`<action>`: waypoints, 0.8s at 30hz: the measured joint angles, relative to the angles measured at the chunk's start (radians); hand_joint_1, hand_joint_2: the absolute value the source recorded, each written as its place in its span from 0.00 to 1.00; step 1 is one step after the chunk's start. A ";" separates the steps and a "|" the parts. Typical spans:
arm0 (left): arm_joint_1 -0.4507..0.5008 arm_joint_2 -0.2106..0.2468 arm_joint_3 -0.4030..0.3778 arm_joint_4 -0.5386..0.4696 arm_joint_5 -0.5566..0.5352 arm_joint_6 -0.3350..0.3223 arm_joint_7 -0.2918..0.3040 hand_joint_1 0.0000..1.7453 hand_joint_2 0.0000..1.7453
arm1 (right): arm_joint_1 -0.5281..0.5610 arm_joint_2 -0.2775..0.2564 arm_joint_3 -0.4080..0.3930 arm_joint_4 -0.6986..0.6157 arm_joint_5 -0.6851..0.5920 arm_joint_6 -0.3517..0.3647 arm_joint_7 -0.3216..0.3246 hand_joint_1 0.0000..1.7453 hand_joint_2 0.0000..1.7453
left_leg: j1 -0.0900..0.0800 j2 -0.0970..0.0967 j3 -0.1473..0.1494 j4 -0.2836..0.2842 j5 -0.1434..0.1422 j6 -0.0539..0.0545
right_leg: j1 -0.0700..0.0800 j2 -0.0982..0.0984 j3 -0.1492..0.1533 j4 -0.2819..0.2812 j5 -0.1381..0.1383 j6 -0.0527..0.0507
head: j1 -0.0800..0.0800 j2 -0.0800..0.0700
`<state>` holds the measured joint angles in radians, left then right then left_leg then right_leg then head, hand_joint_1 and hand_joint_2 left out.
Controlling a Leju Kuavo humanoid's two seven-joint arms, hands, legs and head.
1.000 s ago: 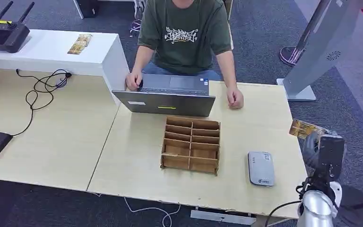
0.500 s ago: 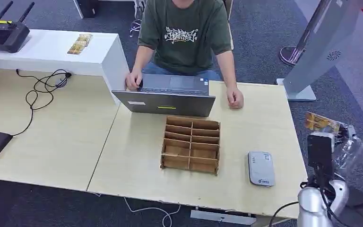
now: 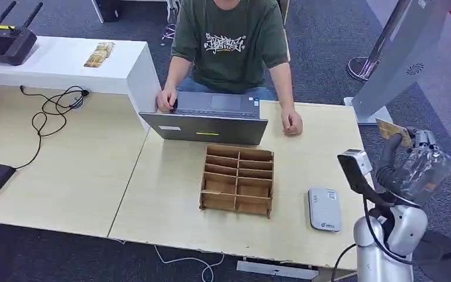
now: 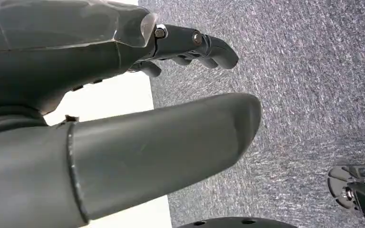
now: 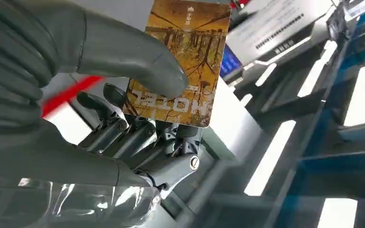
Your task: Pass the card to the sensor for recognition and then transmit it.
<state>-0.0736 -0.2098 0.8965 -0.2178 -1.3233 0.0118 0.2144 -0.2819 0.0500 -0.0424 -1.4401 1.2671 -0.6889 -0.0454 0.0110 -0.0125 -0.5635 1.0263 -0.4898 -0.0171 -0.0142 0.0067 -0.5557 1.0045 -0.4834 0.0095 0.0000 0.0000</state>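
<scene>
Card is being pinched by the right hand: the thick grey thumb is pressing on its printed face while the darker fingers are backing it from behind, so most of the orange-brown card is sticking out past the fingertips. In the head view the same card is showing above the right hand, which is being held up off the right edge of the bench, over the grey carpet.

Down on the bench, the grey sensor is lying flat near the right front corner, well apart from the raised card and lower in the view than the hand. Just beside the sensor, a wooden divided box is sitting with its compartments facing up. Behind the box a laptop is standing open, and a person in a green shirt is sitting behind it with both hands resting by it.

The left hand is hanging over grey carpet beside a pale edge, its thumb stretched out and the fingers curled loosely apart from it, holding nothing.

Farther left, a black cable is trailing across the bench, and another card is lying on the white counter near a black controller
</scene>
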 joint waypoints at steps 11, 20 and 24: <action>-0.001 0.000 0.002 0.000 -0.015 -0.001 0.000 0.00 0.00 | -0.083 0.067 -0.015 0.002 0.212 -0.002 0.005 1.00 1.00 | 0.000 0.000 -0.001 0.000 0.001 0.000 | 0.000 0.000 0.000 0.000 0.000 0.000 | 0.000 0.000; -0.005 0.000 0.002 0.000 -0.034 -0.009 -0.001 0.00 0.00 | -0.165 0.084 0.095 0.050 0.241 -0.002 0.064 1.00 1.00 | 0.000 0.000 -0.001 0.000 0.001 0.000 | 0.000 0.000 0.000 0.000 0.000 0.000 | 0.000 0.000; -0.011 0.000 0.002 0.000 -0.048 -0.012 0.000 0.00 0.00 | -0.212 0.084 0.148 0.103 0.227 -0.002 0.072 1.00 1.00 | 0.000 0.000 -0.001 0.000 0.001 0.000 | 0.000 0.000 -0.001 0.000 0.000 0.000 | 0.000 0.000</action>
<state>-0.0842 -0.2102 0.8980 -0.2178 -1.3718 -0.0004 0.2140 -0.4944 0.1335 0.1053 -1.3374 1.4938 -0.6912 0.0263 0.0111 -0.0123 -0.5647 1.0263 -0.4890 -0.0167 -0.0142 0.0069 -0.5565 1.0049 -0.4832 0.0094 0.0004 0.0000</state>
